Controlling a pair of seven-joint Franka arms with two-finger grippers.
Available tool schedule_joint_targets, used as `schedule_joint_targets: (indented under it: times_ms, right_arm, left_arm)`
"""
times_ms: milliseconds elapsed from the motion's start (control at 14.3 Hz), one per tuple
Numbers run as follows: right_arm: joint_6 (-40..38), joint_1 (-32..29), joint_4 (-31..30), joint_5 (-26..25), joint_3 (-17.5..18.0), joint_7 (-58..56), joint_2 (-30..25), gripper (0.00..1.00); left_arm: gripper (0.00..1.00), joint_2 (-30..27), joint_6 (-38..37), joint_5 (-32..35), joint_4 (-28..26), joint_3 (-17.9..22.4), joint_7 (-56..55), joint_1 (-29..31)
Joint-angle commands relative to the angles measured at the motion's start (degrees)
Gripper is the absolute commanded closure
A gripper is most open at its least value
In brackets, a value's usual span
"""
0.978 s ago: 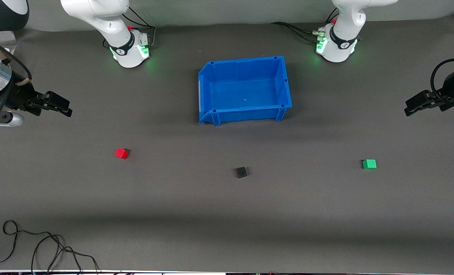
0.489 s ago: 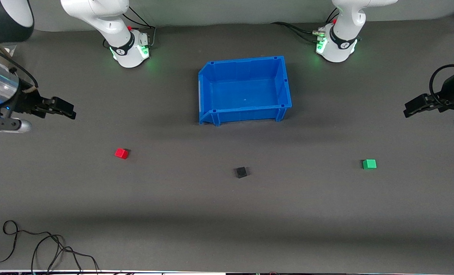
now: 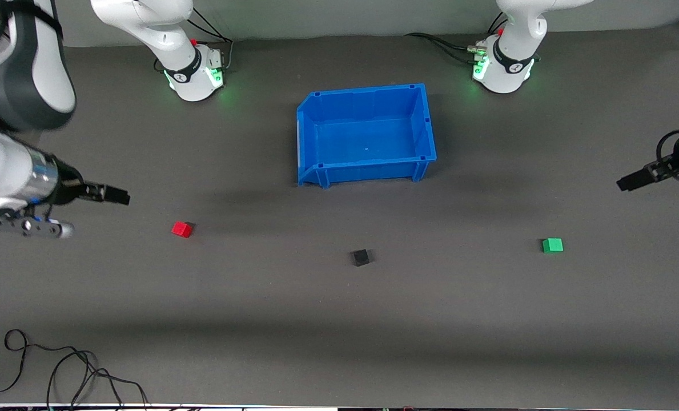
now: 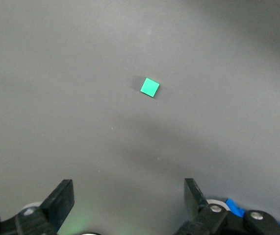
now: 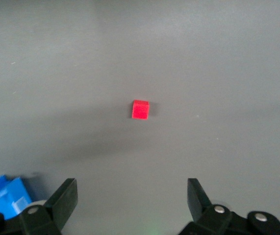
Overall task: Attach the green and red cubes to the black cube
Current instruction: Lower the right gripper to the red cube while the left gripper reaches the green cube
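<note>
The red cube (image 3: 182,229) lies on the grey mat toward the right arm's end; it also shows in the right wrist view (image 5: 140,109). The green cube (image 3: 552,245) lies toward the left arm's end and shows in the left wrist view (image 4: 150,87). The black cube (image 3: 361,257) sits between them, nearer the front camera than the blue bin. My right gripper (image 3: 116,196) is open and empty, up in the air beside the red cube (image 5: 130,196). My left gripper (image 3: 627,184) is open and empty, above the mat near the green cube (image 4: 129,196).
An empty blue bin (image 3: 310,137) stands mid-table between the arm bases. A black cable (image 3: 59,371) lies coiled at the mat's front corner at the right arm's end.
Both grippers have come lower in the front view, the right one toward the red cube and the left one toward the green cube. The cubes have not moved.
</note>
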Motion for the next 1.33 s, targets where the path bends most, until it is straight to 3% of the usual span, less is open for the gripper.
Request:
schedule_joint_targets:
  times_ms: [0, 279, 769, 908, 1258]
  right_arm:
    - [5.26, 0.05, -1.77, -0.23, -0.32, 2.72, 3.11, 0.01]
    - [15.46, 0.05, -6.43, -0.23, -0.33, 4.04, 8.73, 0.01]
    - [38.48, 1.37, -19.95, -0.32, -0.24, 7.04, 13.14, 0.01]
    - [43.68, 1.37, -22.6, -0.32, -0.33, 6.86, 14.36, 0.01]
    - [47.11, 1.19, -25.16, -0.32, -0.33, 6.69, 15.16, 0.01]
  left_arm:
    - [0.0, 2.22, 1.96, 0.44, -0.26, -0.28, -10.51, 1.67]
    - [0.0, 5.2, 6.96, -0.26, -2.37, -0.28, -21.4, 3.79]
    - [0.04, 19.51, 23.13, 0.18, -2.37, -0.46, -55.49, 1.07]
    - [0.03, 23.39, 27.53, 0.09, -2.37, -0.46, -59.31, 0.54]
    - [0.02, 29.46, 36.5, -0.44, -2.37, -0.46, -64.06, 0.98]
